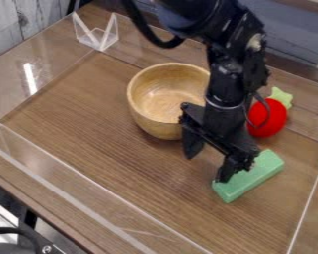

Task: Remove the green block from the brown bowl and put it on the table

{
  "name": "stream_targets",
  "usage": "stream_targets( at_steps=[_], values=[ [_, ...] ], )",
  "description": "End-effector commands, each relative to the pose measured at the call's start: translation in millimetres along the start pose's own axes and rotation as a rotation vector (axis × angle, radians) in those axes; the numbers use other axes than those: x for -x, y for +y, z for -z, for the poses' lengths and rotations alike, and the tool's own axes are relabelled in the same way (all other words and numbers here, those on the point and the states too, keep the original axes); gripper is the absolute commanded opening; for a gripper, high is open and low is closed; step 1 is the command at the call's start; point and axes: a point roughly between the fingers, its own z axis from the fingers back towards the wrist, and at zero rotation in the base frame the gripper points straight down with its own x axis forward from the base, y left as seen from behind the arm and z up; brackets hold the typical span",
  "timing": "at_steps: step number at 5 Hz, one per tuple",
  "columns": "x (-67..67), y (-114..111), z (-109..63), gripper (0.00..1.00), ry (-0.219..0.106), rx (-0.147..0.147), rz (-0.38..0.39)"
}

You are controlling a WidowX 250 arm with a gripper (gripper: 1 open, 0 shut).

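Note:
The green block lies flat on the table, in front and to the right of the brown bowl. The bowl's pale inside shows nothing in it. My gripper hangs pointing down just above the block's left end, open, with its black fingers spread wide and nothing between them. The right finger partly covers the block's back edge.
A red strawberry-shaped toy with a green top sits just right of the bowl, behind my arm. Low clear acrylic walls edge the tabletop. A small clear stand is at the back left.

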Motion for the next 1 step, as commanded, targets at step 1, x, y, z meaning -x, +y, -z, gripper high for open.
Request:
stream_targets(
  at_steps=[1],
  values=[
    [-17.2, -3.4, -12.8, 1.00, -0.057, 0.004, 0.040]
  ],
)
